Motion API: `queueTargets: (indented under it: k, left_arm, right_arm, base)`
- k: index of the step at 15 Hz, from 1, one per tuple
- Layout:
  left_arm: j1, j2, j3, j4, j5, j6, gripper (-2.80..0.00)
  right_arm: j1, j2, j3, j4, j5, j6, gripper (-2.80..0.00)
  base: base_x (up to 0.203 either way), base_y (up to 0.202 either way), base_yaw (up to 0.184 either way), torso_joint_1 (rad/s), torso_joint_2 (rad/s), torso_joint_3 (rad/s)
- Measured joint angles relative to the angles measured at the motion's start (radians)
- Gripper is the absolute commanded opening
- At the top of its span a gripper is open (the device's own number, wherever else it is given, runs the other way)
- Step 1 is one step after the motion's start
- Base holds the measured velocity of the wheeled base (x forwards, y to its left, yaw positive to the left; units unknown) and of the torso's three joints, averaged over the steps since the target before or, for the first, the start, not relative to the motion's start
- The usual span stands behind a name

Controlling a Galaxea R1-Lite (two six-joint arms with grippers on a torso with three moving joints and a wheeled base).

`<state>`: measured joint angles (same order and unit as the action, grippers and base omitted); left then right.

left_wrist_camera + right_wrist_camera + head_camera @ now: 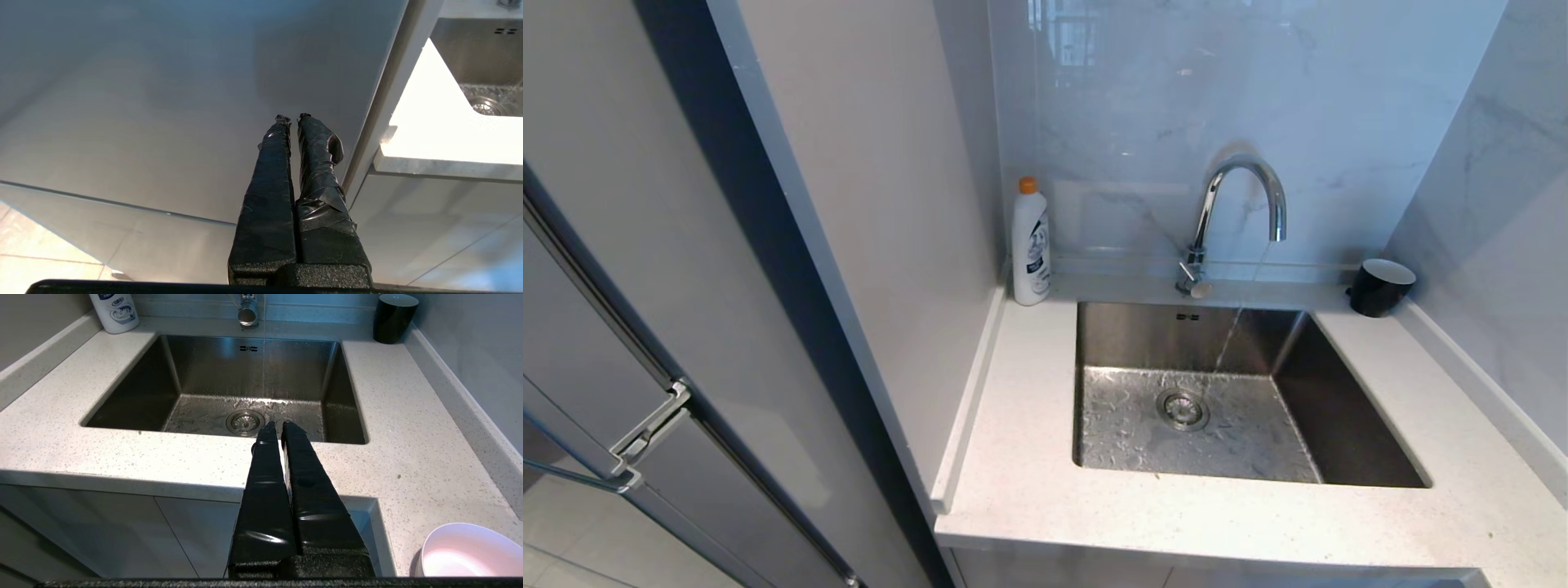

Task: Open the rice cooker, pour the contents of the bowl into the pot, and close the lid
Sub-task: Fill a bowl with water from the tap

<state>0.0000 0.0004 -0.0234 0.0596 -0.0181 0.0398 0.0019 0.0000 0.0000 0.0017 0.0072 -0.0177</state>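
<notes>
Pink round bowl (468, 551) sits lower right at the speckled white counter (408, 428) edge; steel sink (1347, 408) centre. Left gripper (293, 118) and right gripper (278, 425) both pinched closed, empty.

Nothing readable is showing anywhere. The white bottle (1031, 245) by the sink (1347, 408) is carrying a label with a dark picture and what may be lines of print, but they are coming through too small to make out.
</notes>
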Motion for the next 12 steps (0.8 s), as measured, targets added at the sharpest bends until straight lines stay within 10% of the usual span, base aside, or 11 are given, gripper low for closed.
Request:
queueTargets:
  k: [7,12]
  left_arm:
    - [0.0,0.0,0.0,0.0,0.003,-0.016,-2.8]
    - [0.0,0.0,0.0,0.0,0.002,-0.014,-2.8]
  right_arm:
    - [-0.001,0.002,-0.017,0.013,-0.01,-0.024,-2.8]
    - [-0.001,0.268,-0.318,0.032,-0.068,0.054,-2.8]
  base:
    - [0.0,0.0,0.0,0.0,0.0,0.0]
    - [0.0,0.0,0.0,0.0,0.0,0.0]
